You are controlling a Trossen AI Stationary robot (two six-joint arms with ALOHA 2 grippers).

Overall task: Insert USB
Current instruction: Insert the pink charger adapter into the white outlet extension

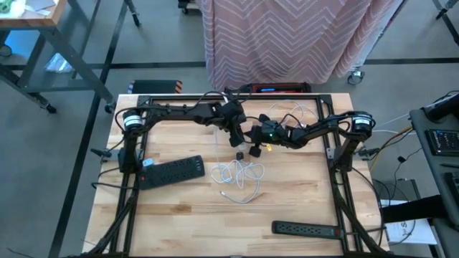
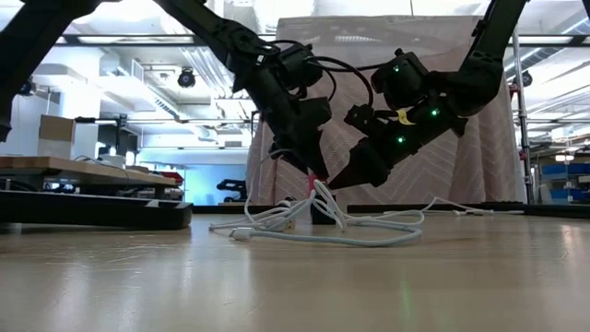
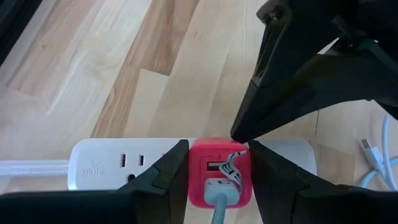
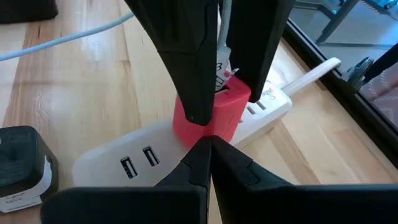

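A red charger cube (image 3: 202, 168) with a grey cable (image 3: 217, 202) plugged into it stands on the top face of a white power strip (image 3: 112, 165). I cannot tell whether its prongs are seated. My left gripper (image 3: 217, 149) comes down over the cube and is shut on it, near the table's middle (image 1: 237, 136). My right gripper (image 4: 208, 143) is shut. It slants in from the table's right (image 1: 256, 136), with its tips at the cube (image 4: 227, 106). The strip's AC outlets (image 4: 137, 162) lie open beside the cube. My left gripper pinches the red charger cube by two opposite side faces (image 3: 194, 174), one finger on each, coming from above and pointing down. The cube stays upright, its underside on the white strip. My right gripper's shut fingers (image 3: 249, 124) are at the cube's lower part, slanting down from the table's right.
One black adapter cube sits just nearer than the grippers. A loose white cable coil (image 1: 240, 175) lies nearer still. One black power strip (image 1: 172, 170) lies at the left and another (image 1: 308, 229) at the near right.
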